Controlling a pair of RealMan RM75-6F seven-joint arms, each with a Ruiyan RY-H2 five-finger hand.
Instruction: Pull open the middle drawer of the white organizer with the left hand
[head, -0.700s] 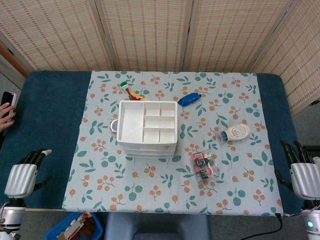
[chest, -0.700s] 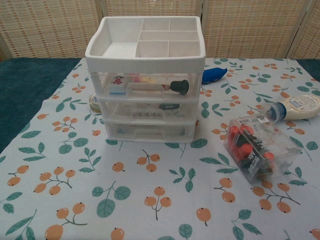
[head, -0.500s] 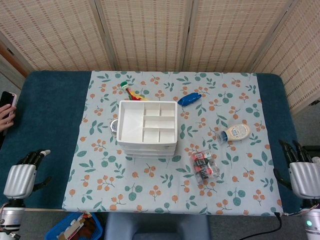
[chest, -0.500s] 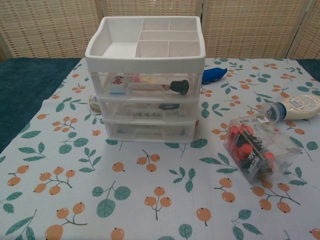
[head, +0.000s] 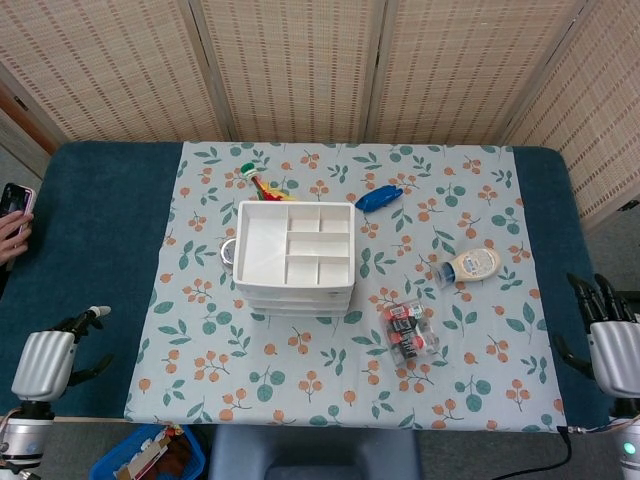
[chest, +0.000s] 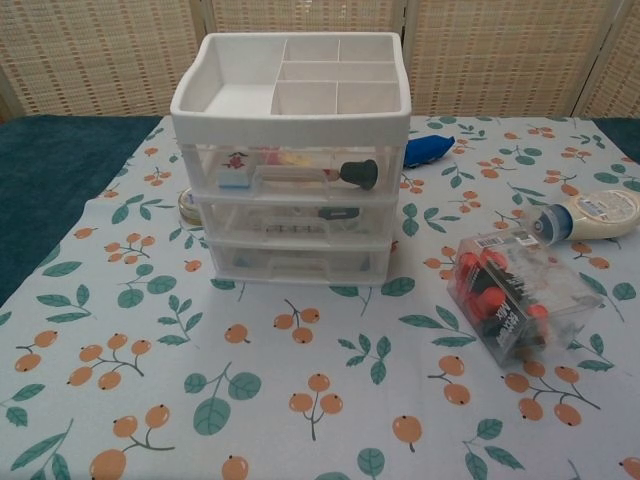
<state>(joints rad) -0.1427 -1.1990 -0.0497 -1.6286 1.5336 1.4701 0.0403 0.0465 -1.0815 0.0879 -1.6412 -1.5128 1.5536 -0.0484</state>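
The white organizer (head: 295, 256) stands mid-table on the floral cloth, with a divided tray on top (chest: 292, 79) and three clear drawers below. Its middle drawer (chest: 293, 223) sits closed, flush with the other two. My left hand (head: 52, 354) hovers low at the near left edge of the table, far from the organizer, fingers apart and holding nothing. At the near right edge my right hand (head: 609, 340) also has its fingers spread and holds nothing. Neither hand shows in the chest view.
A clear box of red-capped items (chest: 512, 297) lies right of the organizer, a squeeze bottle (chest: 585, 214) further right. A blue object (head: 378, 198) and coloured bits (head: 262, 182) sit behind it. A person's hand with a phone (head: 13, 215) is at the far left.
Both hands have drifted slightly but are still at the near table edge. The organizer and its drawers have not moved.
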